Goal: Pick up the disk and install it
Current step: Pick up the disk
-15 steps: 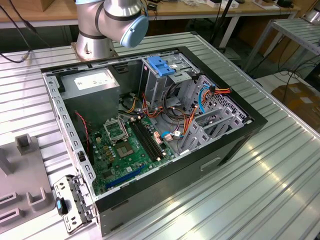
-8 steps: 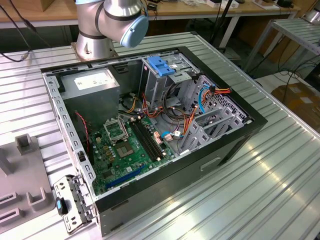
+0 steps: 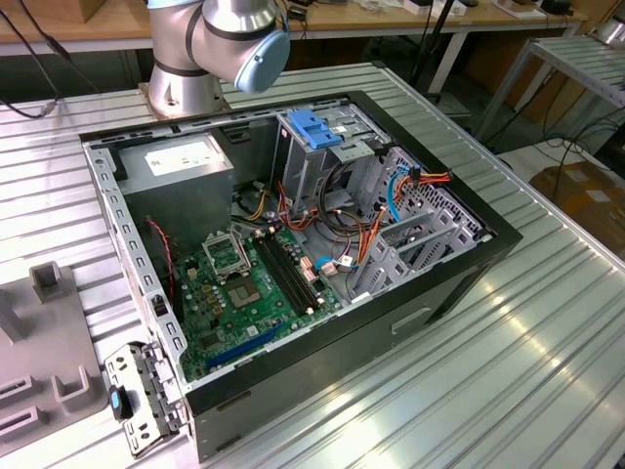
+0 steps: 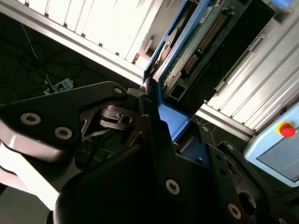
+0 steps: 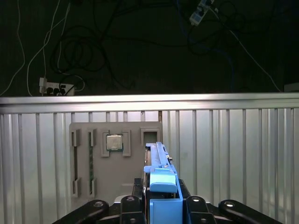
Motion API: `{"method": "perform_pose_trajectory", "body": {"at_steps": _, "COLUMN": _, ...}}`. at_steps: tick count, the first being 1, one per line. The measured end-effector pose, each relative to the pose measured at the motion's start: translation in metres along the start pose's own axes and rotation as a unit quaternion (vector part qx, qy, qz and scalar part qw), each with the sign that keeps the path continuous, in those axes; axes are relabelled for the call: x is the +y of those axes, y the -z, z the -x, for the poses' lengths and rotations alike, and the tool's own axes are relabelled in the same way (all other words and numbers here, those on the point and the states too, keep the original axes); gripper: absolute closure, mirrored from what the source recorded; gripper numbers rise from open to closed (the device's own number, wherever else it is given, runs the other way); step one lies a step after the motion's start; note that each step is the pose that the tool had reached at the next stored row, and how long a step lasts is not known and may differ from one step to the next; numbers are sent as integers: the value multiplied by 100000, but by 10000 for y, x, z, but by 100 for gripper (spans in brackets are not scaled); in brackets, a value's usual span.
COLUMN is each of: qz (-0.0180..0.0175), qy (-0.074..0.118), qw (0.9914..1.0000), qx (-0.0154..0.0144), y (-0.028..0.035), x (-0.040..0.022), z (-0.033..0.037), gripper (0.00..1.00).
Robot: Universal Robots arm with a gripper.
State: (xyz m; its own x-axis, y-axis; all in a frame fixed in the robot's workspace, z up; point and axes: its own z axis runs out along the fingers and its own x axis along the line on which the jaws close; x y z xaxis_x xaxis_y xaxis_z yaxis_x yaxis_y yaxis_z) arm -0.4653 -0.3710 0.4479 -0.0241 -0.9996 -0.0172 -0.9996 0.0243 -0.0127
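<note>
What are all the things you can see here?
Computer case: one, black, open on the table.
Circuit board: one, green, inside the case.
Power box: one, grey, in the case corner nearest the arm.
Latch: one, light blue, atop the drive cage.
Wires: several, orange and red, inside the case.
Tray: one, grey, on the table.
Chip: one, silvery, in the tray.
Table: one, silver, ribbed.
Disk: one, blue-railed, in the hand.
Arm: one, silver, behind the case.
Hand: one, black, shut on the disk.
</note>
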Motion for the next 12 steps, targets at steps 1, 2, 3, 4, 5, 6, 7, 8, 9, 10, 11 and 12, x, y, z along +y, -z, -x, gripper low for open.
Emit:
{"method": "perform_pose_trajectory", "body": {"at_steps": 1, "qz": 0, "qy": 2, "qw": 100000, "qx": 0, "y": 9, "x": 0, "z": 0, "gripper": 63}}
{"method": "perform_pose_trajectory", "body": {"at_steps": 2, "qz": 5, "qy": 0, "qw": 100000, "qx": 3, "y": 15, "x": 0, "z": 0, "gripper": 63}}
{"method": "perform_pose_trajectory", "body": {"at_steps": 3, "qz": 3, "qy": 2, "qw": 100000, "qx": 1, "y": 21, "x": 0, "z": 0, "gripper": 63}}
{"method": "perform_pose_trajectory", "body": {"at_steps": 4, "qz": 0, "qy": 0, "qw": 100000, "qx": 2, "y": 27, "x": 0, "z": 0, "gripper": 63}}
{"method": "perform_pose_trajectory", "body": {"at_steps": 5, "qz": 1, "qy": 2, "qw": 100000, "qx": 2, "y": 33, "x": -1, "z": 1, "gripper": 63}}
{"method": "perform_pose_trajectory", "body": {"at_steps": 6, "qz": 3, "qy": 2, "qw": 100000, "qx": 2, "y": 42, "x": -1, "z": 1, "gripper": 63}}
{"method": "perform_pose_trajectory", "body": {"at_steps": 7, "qz": -1, "qy": 0, "qw": 100000, "qx": 0, "y": 48, "x": -1, "z": 1, "gripper": 63}}
{"method": "perform_pose_trajectory", "body": {"at_steps": 8, "qz": 2, "qy": 1, "qw": 100000, "qx": 1, "y": 53, "x": -1, "z": 1, "gripper": 63}}
{"method": "perform_pose_trajectory", "body": {"at_steps": 9, "qz": 5, "qy": 3, "qw": 100000, "qx": 5, "y": 63, "x": -1, "z": 1, "gripper": 63}}
{"method": "perform_pose_trajectory", "body": {"at_steps": 10, "qz": -1, "qy": 1, "qw": 100000, "qx": 1, "y": 74, "x": -1, "z": 1, "gripper": 63}}
{"method": "perform_pose_trajectory", "body": {"at_steps": 11, "qz": 0, "qy": 1, "qw": 100000, "qx": 1, "y": 81, "x": -1, "z": 1, "gripper": 63}}
{"method": "perform_pose_trajectory", "body": {"at_steps": 12, "qz": 2, "qy": 2, "qw": 100000, "qx": 3, "y": 87, "x": -1, "z": 1, "gripper": 63}}
